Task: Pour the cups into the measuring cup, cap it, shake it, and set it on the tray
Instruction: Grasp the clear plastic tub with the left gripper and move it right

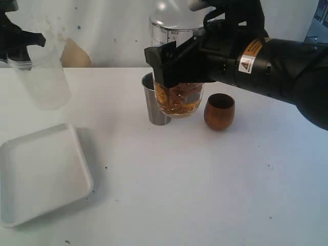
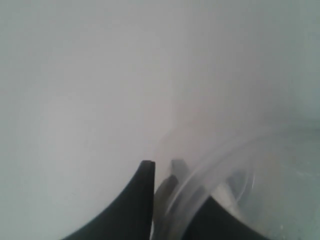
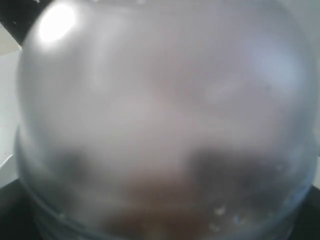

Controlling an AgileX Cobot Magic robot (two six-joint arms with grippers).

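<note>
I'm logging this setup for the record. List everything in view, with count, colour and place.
measuring cup: 1, clear, amber liquid low inside, held up over the centre back of the table
steel tumbler: 1, brushed silver, upright, close on the measuring cup's left in the exterior view
wooden cup: 1, reddish-brown, upright, to its right, standing apart
frosted cup: 1, milky translucent, far left, tilted
tray: 1, white, front left of the table
table: 1, white, under it all
left gripper: 1, black, far left, shut on the frosted cup's rim
right gripper: 1, black, centre, shut around the measuring cup
</note>
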